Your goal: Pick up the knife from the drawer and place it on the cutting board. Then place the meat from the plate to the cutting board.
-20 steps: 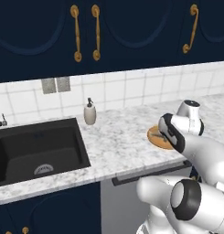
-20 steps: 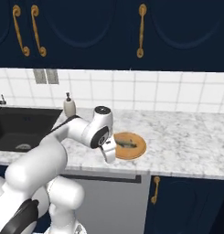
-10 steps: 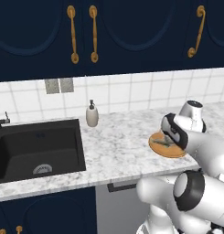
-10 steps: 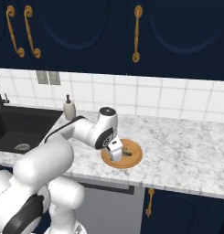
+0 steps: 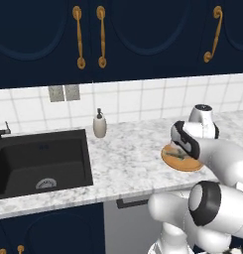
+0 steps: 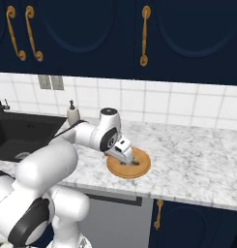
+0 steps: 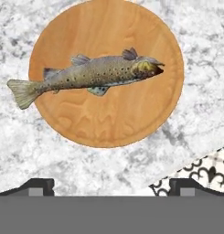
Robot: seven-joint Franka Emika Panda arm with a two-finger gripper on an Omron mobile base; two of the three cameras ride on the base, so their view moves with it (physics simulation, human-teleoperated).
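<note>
White glossy arm (image 6: 52, 160) built of fat rounded links, smooth shells, with dark grey-black discs capping the joints, the biggest ones low near the base. The wrist ends in a short white cylinder with a dark ring on top and a black band round the hand section; a small white boxy block sits at the claw (image 6: 124, 154). Claw fingertips (image 7: 38, 186) are small, dark, square-edged with a lighter grey pad face.
</note>
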